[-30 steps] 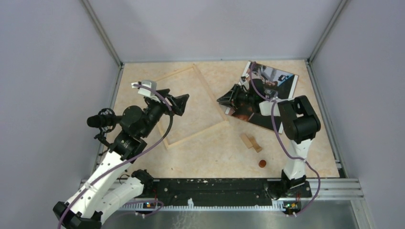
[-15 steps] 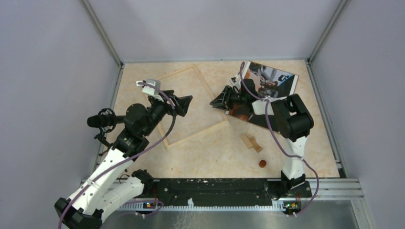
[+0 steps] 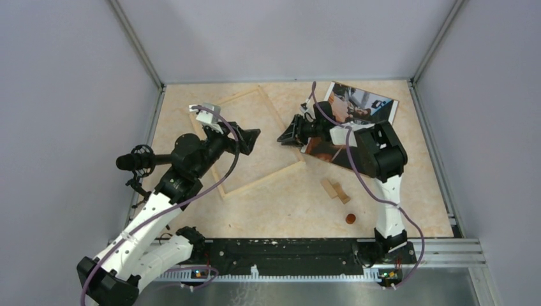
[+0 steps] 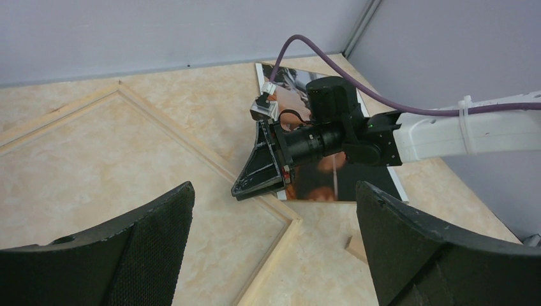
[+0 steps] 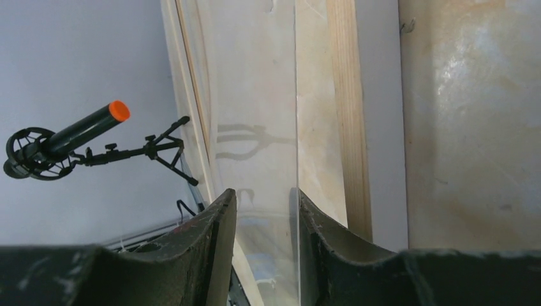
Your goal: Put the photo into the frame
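The frame (image 3: 263, 180), a thin pale wooden rectangle, lies flat at the table's left centre. It also shows in the left wrist view (image 4: 191, 141) and the right wrist view (image 5: 348, 95). The photo (image 3: 367, 105), a dark print with a white border, lies face up at the back right, also in the left wrist view (image 4: 306, 185). My right gripper (image 3: 282, 136) is rolled on its side at the photo's near-left corner, tips over the frame's right slat. Its jaws (image 5: 265, 194) stand a narrow gap apart, and I see nothing gripped. My left gripper (image 3: 252, 139) hovers wide open and empty over the frame's inside (image 4: 274, 186).
Two small wooden blocks (image 3: 335, 190) and a small brown disc (image 3: 349, 218) lie near the front right. A microphone on a stand (image 3: 137, 160) sits at the left edge. Metal rails and grey walls bound the table.
My right gripper has moved slightly left and down over the frame's right slat, while the photo stayed put. My left gripper has moved slightly right over the frame.
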You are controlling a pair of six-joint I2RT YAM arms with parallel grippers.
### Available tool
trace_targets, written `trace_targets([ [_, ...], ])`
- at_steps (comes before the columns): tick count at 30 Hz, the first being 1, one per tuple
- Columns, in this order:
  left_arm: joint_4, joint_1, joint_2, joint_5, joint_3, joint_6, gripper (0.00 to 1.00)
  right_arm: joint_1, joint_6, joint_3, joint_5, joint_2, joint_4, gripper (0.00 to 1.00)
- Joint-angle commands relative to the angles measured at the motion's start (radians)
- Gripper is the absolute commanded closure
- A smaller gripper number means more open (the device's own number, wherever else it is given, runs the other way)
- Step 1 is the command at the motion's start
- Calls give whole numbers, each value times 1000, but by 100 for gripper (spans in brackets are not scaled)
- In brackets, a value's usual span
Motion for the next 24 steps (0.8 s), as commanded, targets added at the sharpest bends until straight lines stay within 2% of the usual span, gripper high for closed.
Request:
trace_targets([
  [1, 36, 24, 17, 34, 27, -20, 2, 19, 7, 78, -47, 38, 40, 64],
  [6, 20, 34, 56, 59, 42, -26, 2, 23, 54, 94, -66, 99, 204, 63],
  [10, 19, 36, 74, 84, 49, -32, 2, 22, 54, 103, -66, 124, 262, 63],
  [22, 23, 93, 137, 130, 68, -61, 2, 15, 54, 59, -66, 61, 407, 63],
  [24, 29, 107, 145, 135, 68, -70, 2, 12, 54, 43, -66, 58, 492, 63],
])
